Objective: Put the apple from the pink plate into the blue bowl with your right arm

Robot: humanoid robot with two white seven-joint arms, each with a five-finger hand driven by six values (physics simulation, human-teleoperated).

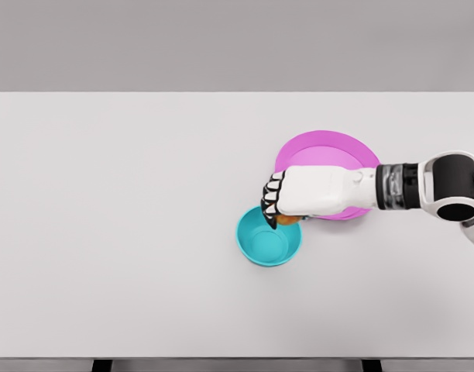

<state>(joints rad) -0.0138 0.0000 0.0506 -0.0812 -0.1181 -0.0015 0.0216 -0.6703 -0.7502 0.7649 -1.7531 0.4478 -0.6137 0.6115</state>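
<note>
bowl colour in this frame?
Teal-blue bowl, inside and out; clearest in the head view, just below the right hand.

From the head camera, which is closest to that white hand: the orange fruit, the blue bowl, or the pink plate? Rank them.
1. Fruit: gripped by the right hand, tucked beneath the fingers.
2. Bowl: just below the fingertips.
3. Plate: behind, under the wrist; nearly ties with the bowl.

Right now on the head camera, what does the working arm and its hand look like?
Only the right arm shows. The right hand has a smooth white shell over the back and dark fingers with white segments. Behind it sits a ribbed black wrist band, then a white forearm with a rounded black joint. No cables or markings are visible.
</note>
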